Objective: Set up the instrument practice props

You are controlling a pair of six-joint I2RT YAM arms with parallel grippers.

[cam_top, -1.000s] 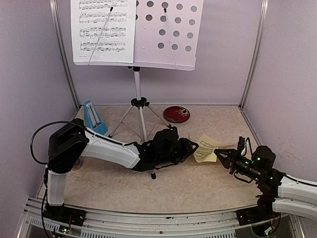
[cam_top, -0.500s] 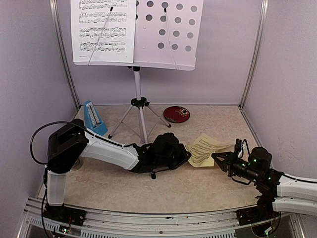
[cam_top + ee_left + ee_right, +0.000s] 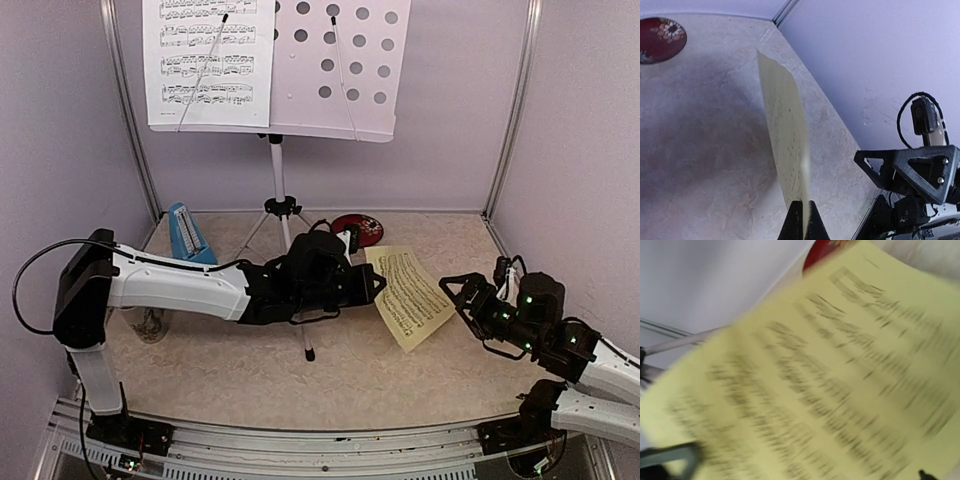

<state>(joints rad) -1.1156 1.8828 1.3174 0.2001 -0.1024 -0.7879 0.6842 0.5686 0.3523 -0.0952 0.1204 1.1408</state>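
Step in hand, at a guess: getting yellow music sheet (image 3: 410, 297) up onto music stand (image 3: 335, 70).

Far left: blue metronome (image 3: 188, 238), upright on table (image 3: 250, 380), near a leg of tripod (image 3: 282, 215). Above that: white music sheet (image 3: 208, 62), already on left half of stand, with right half bare.

Mid-frame: left gripper (image 3: 372, 289), pressed together on near edge of yellow sheet and holding it tilted off the table. Cannot tell whether its low corner touches down. Just behind: red plate (image 3: 358, 229), no part of the job.

Right: right gripper (image 3: 465, 302), spread wide just beside sheet's far edge and gripping nothing.

Next move, probably: raise sheet, turn it upright, carry it to bare half of stand and seat bottom edge on the ledge. Calls for keeping thin paper from buckling and for clearing the tripod on the way up.

Count: one stand, two sheets (one white, one yellow), one metronome, one plate, two grippers.
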